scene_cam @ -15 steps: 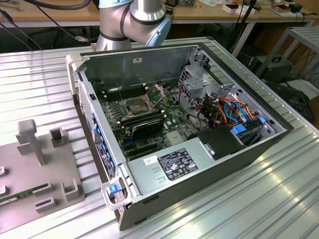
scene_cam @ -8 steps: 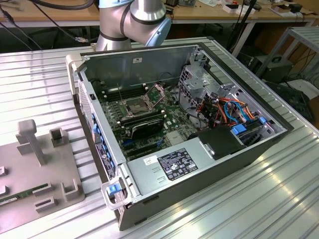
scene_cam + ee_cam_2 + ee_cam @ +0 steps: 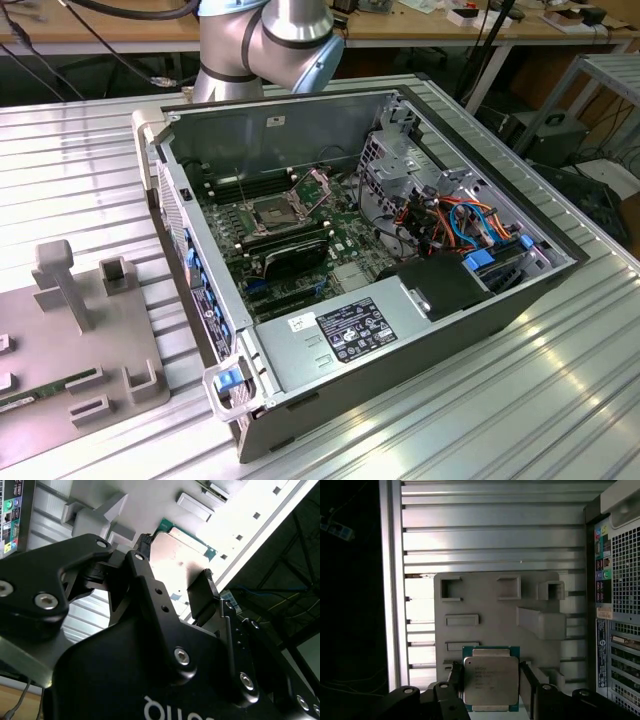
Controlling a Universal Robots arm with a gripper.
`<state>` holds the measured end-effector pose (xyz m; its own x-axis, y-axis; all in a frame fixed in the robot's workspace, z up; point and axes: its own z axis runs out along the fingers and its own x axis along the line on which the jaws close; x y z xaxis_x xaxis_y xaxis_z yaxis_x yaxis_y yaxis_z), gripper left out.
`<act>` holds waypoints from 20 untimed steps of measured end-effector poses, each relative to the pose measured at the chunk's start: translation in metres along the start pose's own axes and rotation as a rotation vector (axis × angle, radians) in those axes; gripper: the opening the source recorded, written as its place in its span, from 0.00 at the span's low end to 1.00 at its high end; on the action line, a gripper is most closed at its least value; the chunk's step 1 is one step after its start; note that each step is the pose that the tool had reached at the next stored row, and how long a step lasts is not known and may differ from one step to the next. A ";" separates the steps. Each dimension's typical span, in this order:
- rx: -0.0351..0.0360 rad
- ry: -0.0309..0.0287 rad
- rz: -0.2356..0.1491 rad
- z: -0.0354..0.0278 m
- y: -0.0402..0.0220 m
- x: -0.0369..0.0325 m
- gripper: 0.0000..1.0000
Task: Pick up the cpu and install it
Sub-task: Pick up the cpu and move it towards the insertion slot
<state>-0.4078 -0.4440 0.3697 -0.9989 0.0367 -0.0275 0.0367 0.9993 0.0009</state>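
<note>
Cpu (image 3: 490, 682) clamped on two opposite sides by the gripper (image 3: 491, 680), above the grey fixture tray (image 3: 485, 605), beside the computer case (image 3: 620, 595).

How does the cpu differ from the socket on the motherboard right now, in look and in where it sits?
The cpu has a dull silver-grey top with a green rim; the socket is a dark square in a metal frame. The cpu is clamped by the gripper over the grey tray, outside the case; the socket sits on the motherboard inside the open case. Both are roughly square.
</note>
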 end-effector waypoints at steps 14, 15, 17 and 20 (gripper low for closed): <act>0.0004 0.0001 0.011 0.0012 0.0002 -0.0222 0.55; 0.0003 0.0000 0.011 0.0013 0.0003 -0.0238 0.55; 0.0003 0.0000 0.011 0.0015 0.0004 -0.0270 0.55; 0.0003 0.0000 0.011 0.0016 0.0006 -0.0333 0.55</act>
<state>-0.3745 -0.4446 0.3690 -0.9985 0.0479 -0.0274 0.0479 0.9989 0.0009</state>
